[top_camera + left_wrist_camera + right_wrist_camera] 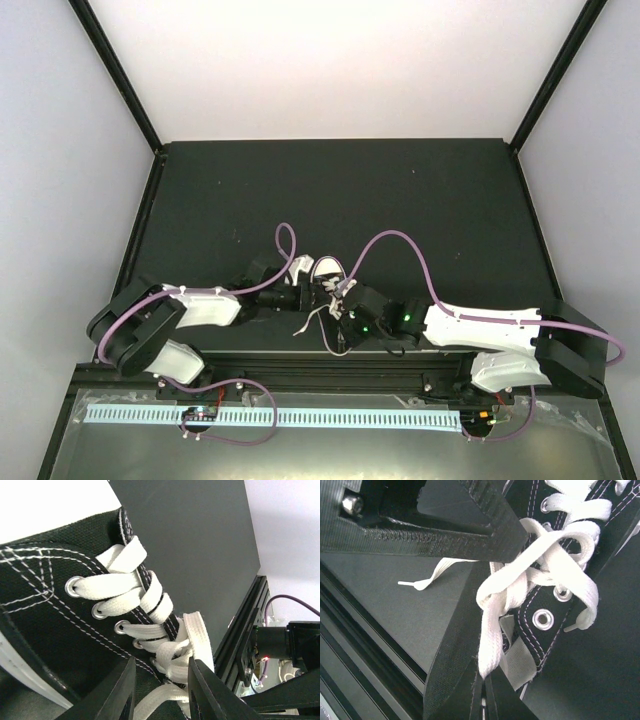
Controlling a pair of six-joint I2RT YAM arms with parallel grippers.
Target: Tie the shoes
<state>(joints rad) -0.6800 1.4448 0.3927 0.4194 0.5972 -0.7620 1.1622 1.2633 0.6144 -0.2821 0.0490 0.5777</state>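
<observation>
The black canvas sneaker (pixel 322 282) with white toe cap and white laces lies on the black table near the front edge, between my two grippers. In the left wrist view its laced upper (pixel 75 610) fills about the left half of the frame; my left gripper (pixel 161 682) is open, its fingers on either side of the lace crossing (pixel 186 650). My right gripper (pixel 485 677) is shut on a white lace strand (pixel 492 630) pulled from the crossing beside the shoe's top eyelets (pixel 543 619). A loose lace end (pixel 427 580) lies on the table.
Black metal rails (pixel 330 375) run along the table's front edge just in front of both grippers. Purple cables (pixel 400 245) arch above the arms. White walls stand on three sides of the table (pixel 330 190).
</observation>
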